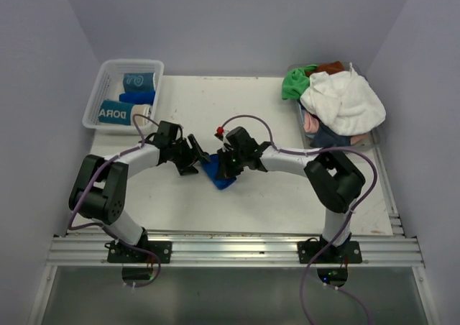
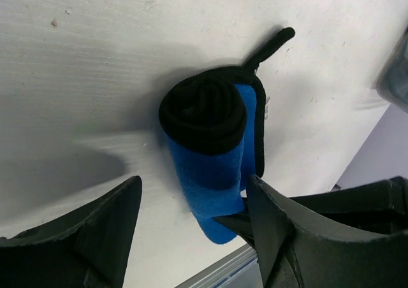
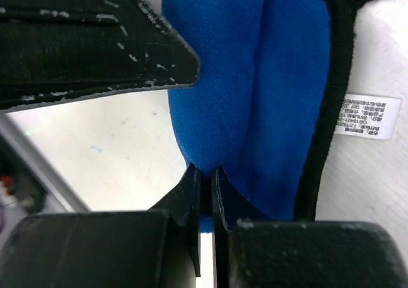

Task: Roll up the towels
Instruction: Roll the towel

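Since the roll is already formed, the step in hand is judged to be securing and lifting it without letting it spring loose. At the middle of the table [image 1: 287, 195], the blue towel [image 2: 210, 167] is seen lying as a tight, black-edged cylinder, with its hanging loop [image 2: 271, 46] pointing away. The left gripper [image 2: 194, 183] is held wide apart, one finger on either side of the roll's near end, and nothing is grasped. The right gripper [image 3: 206, 170] is pressed shut, and a thin edge of the blue cloth appears to be nipped between its tips, beside the white label [image 3: 368, 116]. For a clean finish, the open jaws should be advanced until the whole cylinder is straddled, then closed across the loose flap so that the outer layer is pinned. Only afterwards should the pinched edge be let go. At the far left, the white bin [image 1: 97, 102] is found with rolled towels [image 1: 118, 113] inside. At the far right, a heap of unrolled towels [image 1: 345, 102] is piled.
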